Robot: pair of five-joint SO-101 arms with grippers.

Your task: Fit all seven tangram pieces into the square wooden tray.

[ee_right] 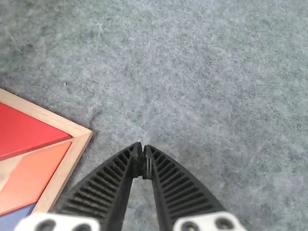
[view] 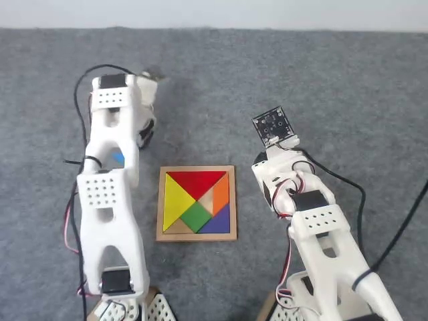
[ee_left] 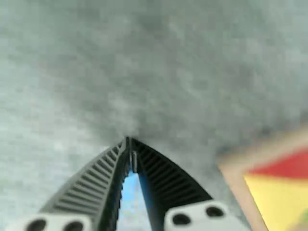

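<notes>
The square wooden tray [view: 196,170] lies mid-table between the arms, holding red [view: 196,182], yellow [view: 175,200], orange [view: 221,194], green [view: 196,216] and dark blue [view: 218,223] pieces. Bare wood shows at its centre and at its near-left corner. My left gripper [ee_left: 129,140] sits low over the carpet just left of the tray, shut on nothing; behind its fingertips lies a light blue piece [ee_left: 130,192], which also shows under the arm. My right gripper [ee_right: 143,147] is shut on nothing, over the carpet just off a tray corner [ee_right: 79,132] on the tray's right side.
Grey carpet [view: 321,80] covers the whole table. The right arm [view: 314,221] stands right of the tray, the left arm [view: 107,194] left of it. Black cables [view: 354,194] trail beside both arms.
</notes>
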